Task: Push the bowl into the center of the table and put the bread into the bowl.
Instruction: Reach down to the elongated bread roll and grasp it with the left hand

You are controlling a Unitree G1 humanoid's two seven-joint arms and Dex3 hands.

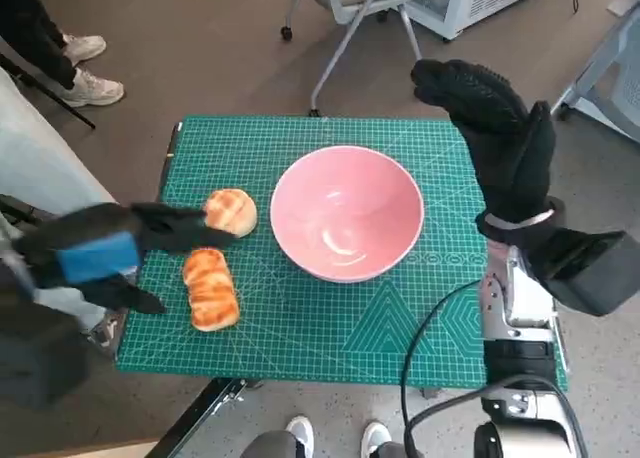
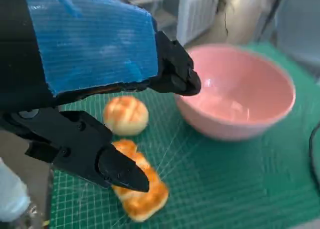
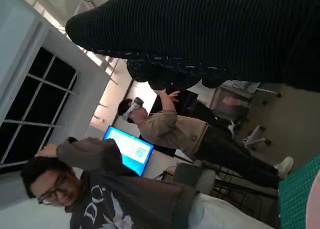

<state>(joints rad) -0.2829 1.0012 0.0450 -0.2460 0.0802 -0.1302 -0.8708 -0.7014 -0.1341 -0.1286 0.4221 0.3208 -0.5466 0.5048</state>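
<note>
Blue tape covers the upper left of the left wrist view: the left hand point(image 2: 100, 89) hangs well above the table point(image 1: 330, 328) with its fingers point(image 2: 120, 171) spread wide, holding nothing, above and to the left of the two pieces of bread. Lower down, to the hand's right, lies the long bread point(image 1: 211, 289), its long axis running roughly from the robot's side toward the far edge, slightly tilted; the round bread point(image 1: 231, 211) sits just beyond it, near the pink bowl point(image 1: 346, 214), which looks about central already. Once down at the bread, the hand could catch both pieces or nudge the round one away, since they lie close together. Over the table's right edge, the right hand point(image 1: 495, 138) is raised, fingers apart, empty
</note>
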